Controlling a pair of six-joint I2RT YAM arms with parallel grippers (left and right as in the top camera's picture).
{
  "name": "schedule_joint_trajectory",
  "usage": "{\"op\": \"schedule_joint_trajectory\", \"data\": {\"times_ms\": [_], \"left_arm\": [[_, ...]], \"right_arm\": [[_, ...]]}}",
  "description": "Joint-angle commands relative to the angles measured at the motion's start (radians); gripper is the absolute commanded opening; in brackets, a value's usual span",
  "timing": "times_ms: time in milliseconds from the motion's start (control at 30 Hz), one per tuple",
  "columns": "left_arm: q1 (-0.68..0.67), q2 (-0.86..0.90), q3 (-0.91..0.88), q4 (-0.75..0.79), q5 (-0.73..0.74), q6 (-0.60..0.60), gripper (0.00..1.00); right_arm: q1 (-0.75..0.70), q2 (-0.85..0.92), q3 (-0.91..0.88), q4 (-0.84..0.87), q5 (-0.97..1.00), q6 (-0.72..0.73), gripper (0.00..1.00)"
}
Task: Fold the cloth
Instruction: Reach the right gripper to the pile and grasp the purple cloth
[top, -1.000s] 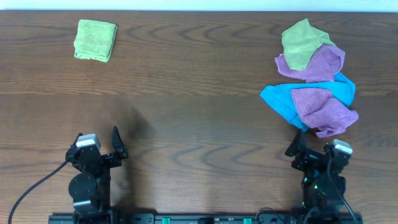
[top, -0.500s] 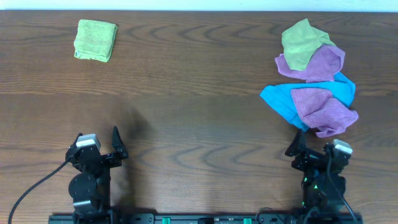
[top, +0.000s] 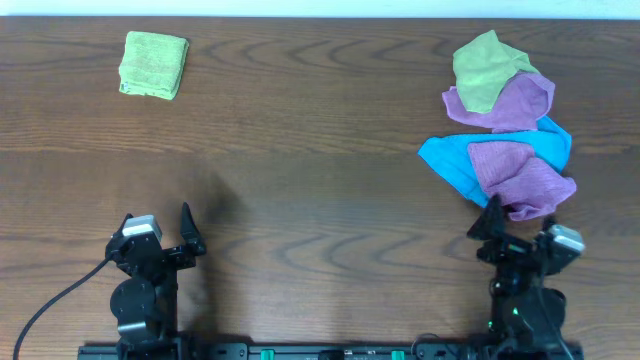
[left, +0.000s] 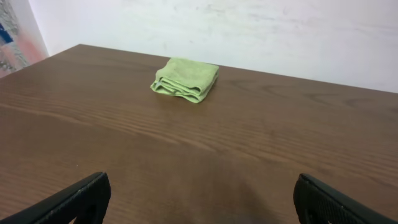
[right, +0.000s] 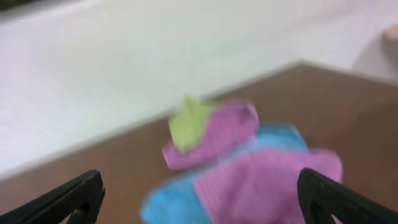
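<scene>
Wood-grain table, crumpled cloth pile

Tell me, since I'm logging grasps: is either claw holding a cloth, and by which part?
Nothing is held: the left claw and right claw are open and empty; the cloth pile lies free.

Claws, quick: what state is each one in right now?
Left claw: open, holding nothing.
Right claw: open, holding nothing.

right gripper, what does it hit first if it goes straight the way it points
Likely the white wall behind the table, straight ahead of the right gripper; blur in the wrist view leaves depth unclear.
</scene>
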Motion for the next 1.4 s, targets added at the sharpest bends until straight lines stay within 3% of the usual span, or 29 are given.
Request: {"op": "schedule_joint_trajectory", "data": {"times_ms": [0, 133, 267, 467, 633, 767, 900, 1200, 1367], "left_arm": [[0.0, -0.007, -0.032, -0.009, -0.018, -0.004, 0.95], [0.0, -0.007, -0.032, -0.009, -0.018, -0.004, 0.95], [0.0, -0.007, -0.032, -0.009, -0.018, -0.003, 0.95], [0.0, -0.007, -0.032, -0.009, -0.018, -0.003, 0.95], [0.0, -0.007, -0.032, -0.009, -0.018, -0.004, 0.95], [0.0, -0.007, -0.032, -0.009, -0.018, -0.004, 0.95], [0.0, -0.007, -0.032, -0.009, -0.018, -0.004, 0.96], [0.0, -0.007, -0.032, -0.009, -0.019, -0.004, 0.95], [0.0, -0.007, -0.032, -0.009, -0.018, -0.003, 0.95]], "right_arm": [[-0.024, 0.026, 0.0, 0.062, 0.022, 0.02, 0.99], [-0.077, 0.205, 0.052, 0.099, 0.005, 0.026, 0.99], [-0.129, 0.46, 0.224, 0.055, -0.053, 0.025, 0.99], [-0.196, 0.91, 0.606, -0.385, -0.078, 0.059, 0.99], [-0.204, 1.122, 0.718, -0.659, -0.081, 0.096, 0.99], [-0.204, 1.146, 0.724, -0.831, -0.065, 0.245, 0.99], [-0.205, 1.089, 0.719, -0.902, -0.002, 0.253, 0.99], [-0.352, 1.102, 0.585, -0.755, -0.082, 0.108, 0.9], [-0.426, 1.112, 0.547, -0.594, -0.183, 0.029, 0.78]]}}
